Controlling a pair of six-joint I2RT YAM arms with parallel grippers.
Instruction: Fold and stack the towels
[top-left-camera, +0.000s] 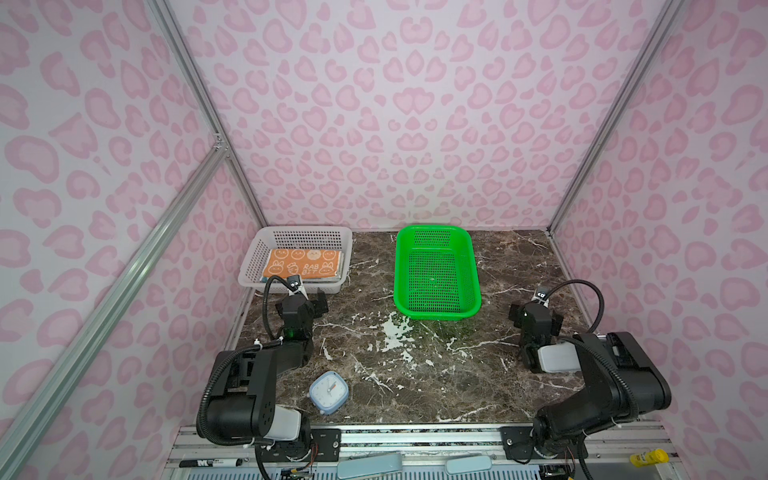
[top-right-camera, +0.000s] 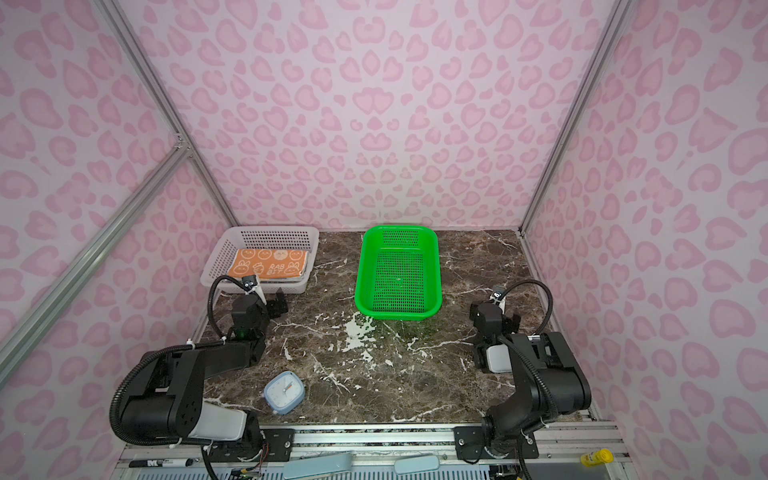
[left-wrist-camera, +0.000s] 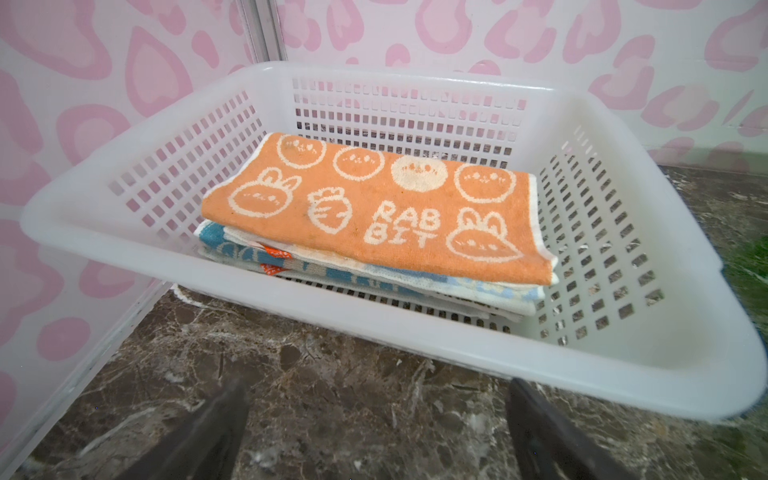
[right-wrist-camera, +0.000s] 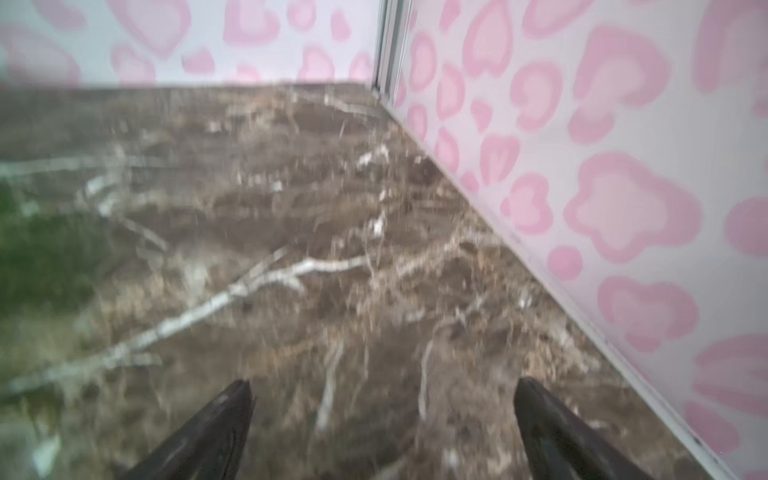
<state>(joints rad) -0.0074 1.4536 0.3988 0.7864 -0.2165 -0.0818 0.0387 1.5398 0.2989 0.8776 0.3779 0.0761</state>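
Right, the towels (left-wrist-camera: 365, 257) sit folded in one stack inside the white basket (left-wrist-camera: 457, 345), at the far left corner of the table (top-left-camera: 415, 374) in both top views. The orange towel (left-wrist-camera: 374, 208) is on top, folded to a flat rectangle w/ cream edging. Cream bunny faces, round faces, a carrot and "RAB BIT" lettering face up. Under it lies a blue-and-cream towel (left-wrist-camera: 224, 245), its edges stepping out a bit past the orange one, w/ two small orange tags poking out at that side. The lowest layers look pale; I can't tell the print. My left gripper (left-wrist-camera: 378, 386) hangs just in front of the basket's near rim, fingers spread wide, holding nothing, not touching the basket. My right gripper (right-wrist-camera: 384, 384) is over bare marble near the right wall, fingers likewise wide apart, empty; that view is blurry. The green basket (top-left-camera: 434, 230) stands mid-table, apart from both grippers.
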